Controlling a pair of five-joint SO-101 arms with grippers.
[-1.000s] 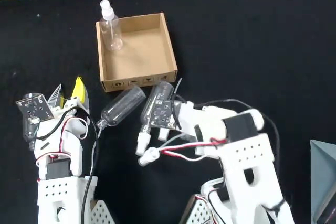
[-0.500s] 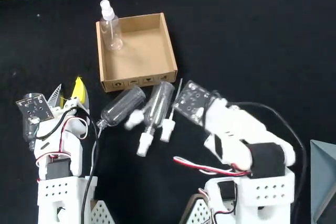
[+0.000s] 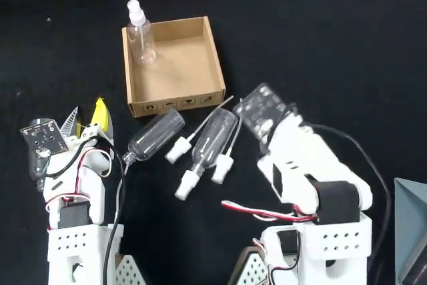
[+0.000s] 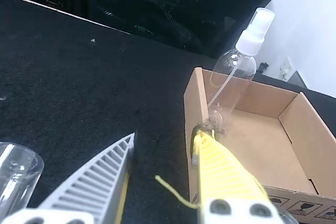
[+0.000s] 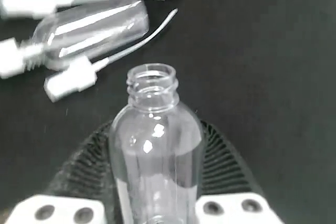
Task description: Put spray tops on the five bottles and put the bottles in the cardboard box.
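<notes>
The cardboard box [image 3: 175, 101] sits at the back left, and one bottle with a spray top [image 3: 141, 34] stands upright in its far corner, also seen as the capped bottle [image 4: 234, 72]. My left gripper [image 4: 164, 140] hangs open and empty just in front of the box's near left corner. My right gripper [image 5: 157, 129] is shut on an uncapped clear bottle [image 5: 155, 145], neck pointing away. Two more bottles [image 3: 155, 134] [image 3: 215, 136] lie in front of the box among three loose spray tops [image 3: 175, 149] [image 3: 188, 183] [image 3: 222, 168]. Another open bottle [image 4: 13, 169] lies beside my left gripper.
The right arm's wrist [image 3: 309, 142] sits just right of the lying bottles. A grey object [image 3: 410, 225] is at the right edge. Black table [image 3: 320, 51] stretches free to the right of the box.
My right arm has swung away from above the lying bottles to the right. The nearer lying bottle and the spray tops shifted slightly right. The left arm has not moved.
</notes>
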